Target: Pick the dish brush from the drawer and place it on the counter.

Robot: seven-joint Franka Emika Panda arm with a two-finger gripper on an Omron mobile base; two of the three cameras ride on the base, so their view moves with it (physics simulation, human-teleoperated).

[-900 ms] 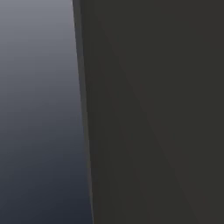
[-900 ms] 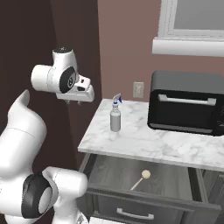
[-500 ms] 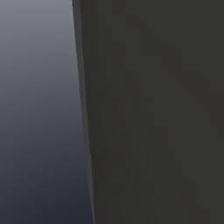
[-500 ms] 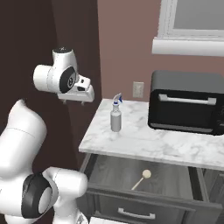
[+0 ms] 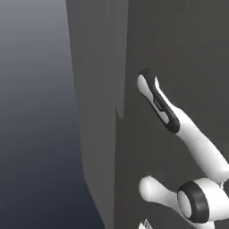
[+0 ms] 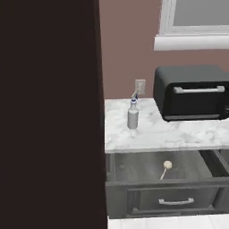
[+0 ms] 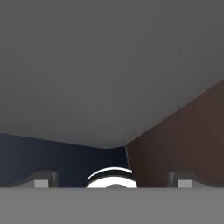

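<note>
Marble surface (image 6: 179, 134) carries a bottle (image 6: 133, 117) and a dark oven (image 6: 192, 93). Below it the drawer (image 6: 161, 190) stands pulled out, and the brush (image 6: 165, 167) lies inside on the drawer floor. The tool (image 7: 113, 181) is released, fingertips (image 7: 41, 180) wide apart, grasping nothing.

A tall dark cabinet panel (image 6: 49, 112) occupies the left half of the right base view. To its right, a reddish-brown wall (image 6: 125, 44) carries a white outlet plate (image 6: 140, 86) and a white-framed window (image 6: 197, 22) with a sill. Below runs a white marble counter (image 6: 156, 134) over dark grey cabinetry. A black toaster oven (image 6: 192, 91) stands on it against the wall. In the hand view, a grey ceiling (image 7: 109, 65) meets the brown wall and a dark blue wall (image 7: 43, 157).
</note>
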